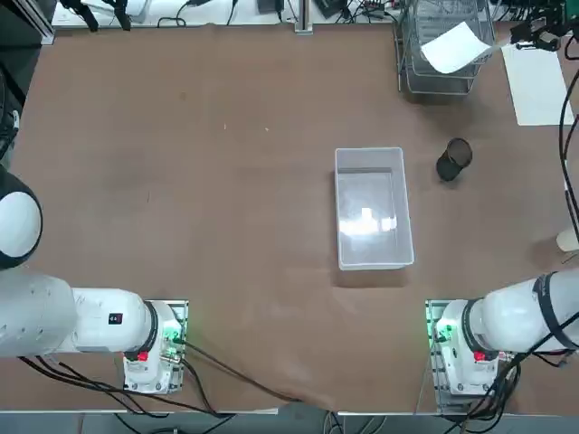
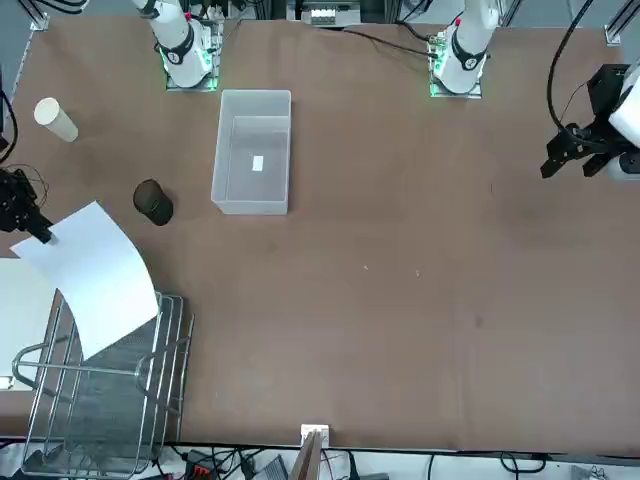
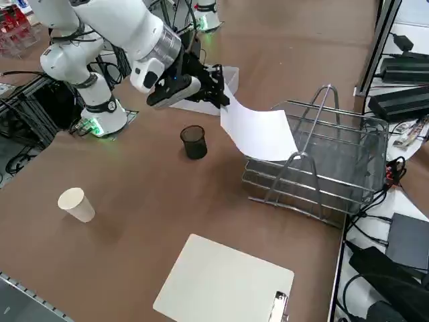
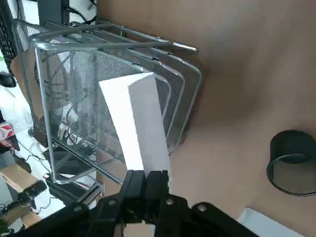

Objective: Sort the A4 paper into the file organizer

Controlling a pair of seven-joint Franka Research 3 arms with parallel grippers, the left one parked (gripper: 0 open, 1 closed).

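The A4 paper [image 3: 258,131] is a plain white sheet pinched at the middle of one short edge by my right gripper [image 3: 221,97], which is shut on it. The sheet hangs curved in the air, its far end reaching over the top of the file organizer [image 3: 328,168], a silver wire-mesh rack at the table's far right corner. In the wrist view the paper [image 4: 136,123] runs from my gripper [image 4: 145,177] toward the rack's open tiers [image 4: 74,74]. From above, the paper [image 1: 457,47] covers part of the organizer [image 1: 434,86], with the gripper [image 1: 516,38] just right of it.
A clear plastic bin [image 1: 371,208] sits mid-table. A black mesh cup [image 1: 452,160] stands between the bin and the rack. A paper cup [image 3: 76,204] lies near the right edge. A white sheet with a clip [image 3: 221,282] lies beside the rack.
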